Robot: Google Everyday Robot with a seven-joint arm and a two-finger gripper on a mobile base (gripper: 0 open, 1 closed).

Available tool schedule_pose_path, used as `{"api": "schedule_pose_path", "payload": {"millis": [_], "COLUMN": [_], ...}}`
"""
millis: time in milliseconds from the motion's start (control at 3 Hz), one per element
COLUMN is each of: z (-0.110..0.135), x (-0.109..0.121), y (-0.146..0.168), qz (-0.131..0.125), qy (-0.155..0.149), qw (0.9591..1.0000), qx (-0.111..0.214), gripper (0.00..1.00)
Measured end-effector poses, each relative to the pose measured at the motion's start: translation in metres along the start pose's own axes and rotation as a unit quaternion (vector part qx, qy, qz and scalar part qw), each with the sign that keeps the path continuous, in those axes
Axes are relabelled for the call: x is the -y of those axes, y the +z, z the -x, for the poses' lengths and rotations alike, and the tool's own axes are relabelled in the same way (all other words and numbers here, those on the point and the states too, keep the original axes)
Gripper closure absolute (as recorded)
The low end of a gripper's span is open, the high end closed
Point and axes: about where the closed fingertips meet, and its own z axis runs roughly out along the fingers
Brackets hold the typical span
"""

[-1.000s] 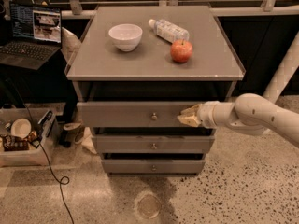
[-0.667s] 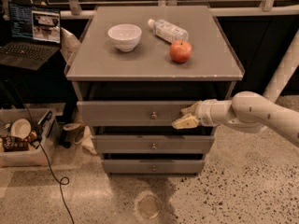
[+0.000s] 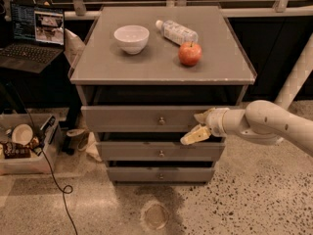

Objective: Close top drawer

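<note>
The top drawer (image 3: 127,119) is a wide grey front with a small round knob (image 3: 161,120) at its centre. It stands pulled out a little from the grey cabinet, with a dark gap above it under the cabinet top. My gripper (image 3: 197,127) comes in from the right on a white arm (image 3: 264,124). It is at the right end of the drawer front, right of the knob. Its fingers are spread: the upper one lies against the front, and the lower fingertip (image 3: 191,137) hangs over the drawer's bottom edge.
On the cabinet top (image 3: 146,67) stand a white bowl (image 3: 131,37), a lying plastic bottle (image 3: 177,32) and a red apple (image 3: 190,54). Two narrower drawers (image 3: 160,153) sit below. A laptop (image 3: 30,35) and a bin of clutter (image 3: 19,143) are at the left. A white post (image 3: 298,75) is at the right.
The gripper has barely moved along the drawer front. Its fingers have spread, and the lower one has swung down below the drawer's edge.
</note>
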Motion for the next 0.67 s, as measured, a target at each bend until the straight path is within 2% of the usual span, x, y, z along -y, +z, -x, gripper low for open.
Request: {"api": "schedule_pose_path", "payload": {"millis": [667], "z": [-0.0034], "x": [-0.0135], "y": [-0.0078], "qz": [0.000], "qy": [0.000], "qw": [1.0000], "qx": [0.000], "gripper": [0.00]}}
